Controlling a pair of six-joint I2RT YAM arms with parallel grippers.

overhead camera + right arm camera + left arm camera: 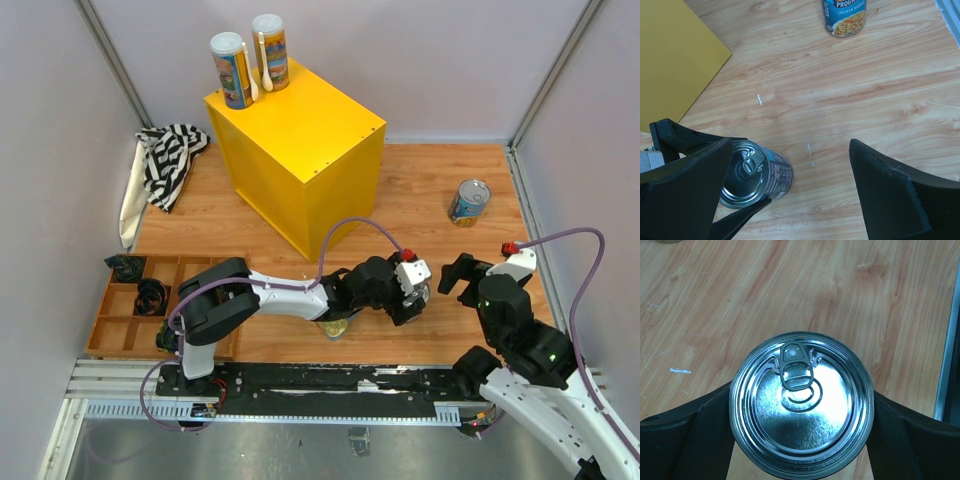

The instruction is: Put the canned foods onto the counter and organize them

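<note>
Top external view gives us the wooden table (pixel 430 180), with the yellow counter (pixel 300 150) standing toward its far left. A wooden tray (pixel 110 325) lies at the near left corner. Our right hand (pixel 463 277) hangs spread wide, holding nothing. Just beside it, our left hand (pixel 415 295) pinches a silver-topped can (pixel 801 402) by its sides, the can standing on the table. On the counter's far corner we see a tall white-lidded cylinder (pixel 231 70) just beside another tall cylinder (pixel 270 52), both upright. A second blue-labelled can (pixel 468 202) stands on the table's right side, well apart from the counter.
</note>
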